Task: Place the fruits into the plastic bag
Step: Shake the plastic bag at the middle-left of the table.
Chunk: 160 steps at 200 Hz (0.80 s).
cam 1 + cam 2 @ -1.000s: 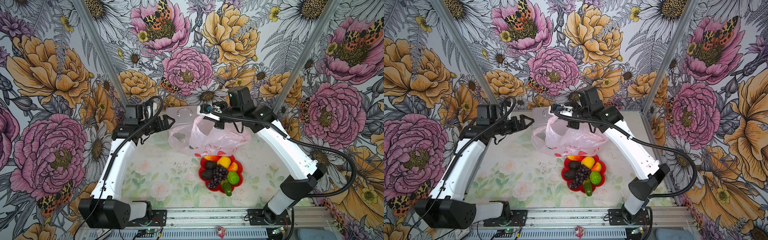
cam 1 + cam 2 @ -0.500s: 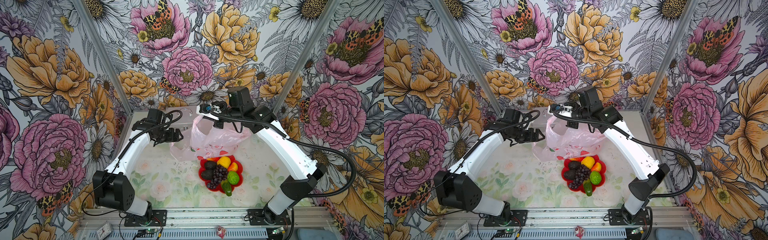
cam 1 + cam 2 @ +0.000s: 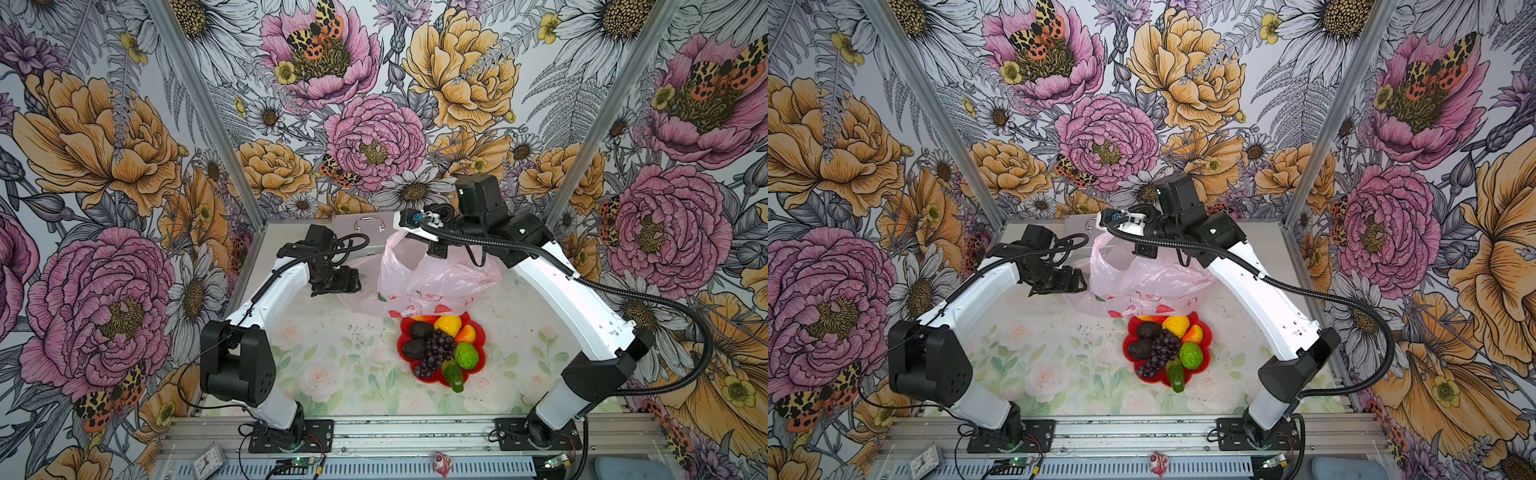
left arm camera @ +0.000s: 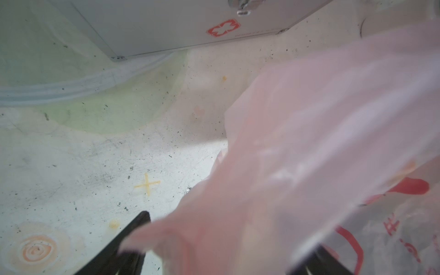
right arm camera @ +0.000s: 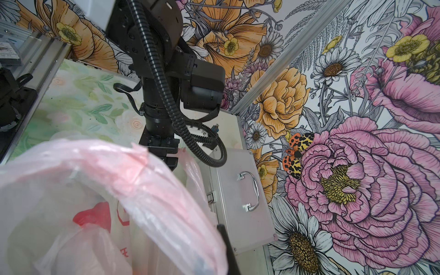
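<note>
My R gripper [image 3: 401,231] was shut on the top edge of the plastic bag [image 3: 434,277], holding that side up while the rest slumped on the table [image 3: 332,357]. The bag sat back-centre, just in front of the metal case [image 3: 366,226], its lower edge reaching the far rim of the red plate [image 3: 482,337]. My L gripper [image 3: 357,285] was at the bag's opposite side, low over the table. Wrist cam showed its jaws apart w/ a fold of pink film draped across the gap; the one finger [image 4: 135,234] I could see clearly wasn't pressing on it. All the fruits [image 3: 441,345] were on the plate, none in the bag: lemon [image 3: 448,324] at the far side, two avocados [image 3: 420,331] beside the grape bunch [image 3: 436,352] in the middle, lime [image 3: 466,355] next to the grapes, green-red mango [image 3: 453,375] hanging over the near rim. The plate was well apart from both grippers.
</note>
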{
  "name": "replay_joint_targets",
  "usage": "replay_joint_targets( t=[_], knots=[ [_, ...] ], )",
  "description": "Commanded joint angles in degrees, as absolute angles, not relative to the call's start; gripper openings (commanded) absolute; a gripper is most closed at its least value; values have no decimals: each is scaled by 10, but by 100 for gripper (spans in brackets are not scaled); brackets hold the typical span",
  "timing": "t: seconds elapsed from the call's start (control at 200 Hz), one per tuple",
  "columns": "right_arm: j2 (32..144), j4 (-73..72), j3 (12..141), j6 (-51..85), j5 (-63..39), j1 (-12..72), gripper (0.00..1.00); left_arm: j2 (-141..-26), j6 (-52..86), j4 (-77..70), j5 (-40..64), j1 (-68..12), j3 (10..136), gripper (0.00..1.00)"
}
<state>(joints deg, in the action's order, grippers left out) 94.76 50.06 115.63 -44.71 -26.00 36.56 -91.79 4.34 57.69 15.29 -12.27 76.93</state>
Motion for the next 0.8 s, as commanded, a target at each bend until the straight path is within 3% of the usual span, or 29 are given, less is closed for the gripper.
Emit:
replay_joint_targets(
  t=[0.0, 0.27, 0.35, 0.425, 0.54, 0.565, 0.57, 0.625, 0.69, 0.71, 0.796],
  knots=[
    [927, 482, 1148, -446, -279, 364, 0, -943, 38, 569, 148, -127, 802, 79],
    [911, 481, 1119, -445, -288, 362, 0, -975, 37, 569, 143, -129, 858, 77],
    [908, 479, 1112, -446, -287, 360, 0, -974, 37, 569, 145, -129, 861, 71],
    [903, 473, 1103, -446, -288, 357, 0, -975, 37, 569, 149, -128, 857, 53],
    [897, 463, 1090, -440, -284, 352, 1, -978, 41, 570, 149, -129, 854, 5],
    [894, 461, 1087, -438, -279, 351, 11, -976, 43, 569, 148, -129, 854, 0],
    [893, 459, 1086, -436, -277, 351, 20, -976, 43, 569, 147, -129, 854, 0],
    [887, 452, 1079, -416, -258, 351, 52, -969, 48, 570, 147, -129, 858, 0],
    [872, 438, 1065, -369, -209, 350, 81, -956, 56, 570, 144, -129, 866, 0],
    [863, 436, 1059, -352, -187, 349, 97, -952, 59, 570, 146, -129, 868, 0],
    [829, 428, 1033, -271, -97, 346, 100, -930, 76, 570, 154, -130, 879, 0]
  ],
)
